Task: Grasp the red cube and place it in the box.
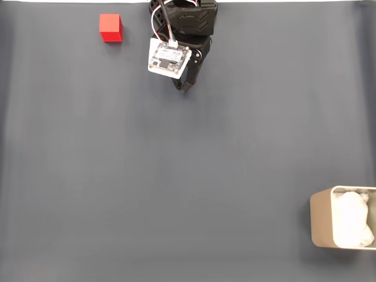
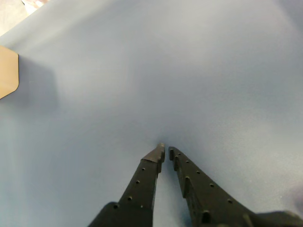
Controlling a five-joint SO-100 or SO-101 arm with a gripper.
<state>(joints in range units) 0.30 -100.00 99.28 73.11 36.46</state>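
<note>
A dark grey-blue surface spreads across the whole fixed view, plain and matte, with faint lengthwise streaks. The black arm comes in at the top edge of that view, well up and to the left of the box, carrying a small white circuit board with red and white wires running up from it. The box sits at the lower right edge of the fixed view, partly cut off by the frame; its outer wall is beige-grey with rounded corners, and inside it lies something white and crumpled-looking, soft in outline, which covers the bottom. In the wrist view one beige corner of the box shows at the left edge, throwing a shadow across the surface. The gripper points away from the camera in the wrist view, its two black, hole-studded fingers drawn nearly together with only a thin slit between the tips and nothing held between them; in the fixed view it tapers down to a point below the circuit board. The red cube rests on the surface near the top of the fixed view, far from the box, up and to its left, and a short way left of the arm without touching it.
</note>
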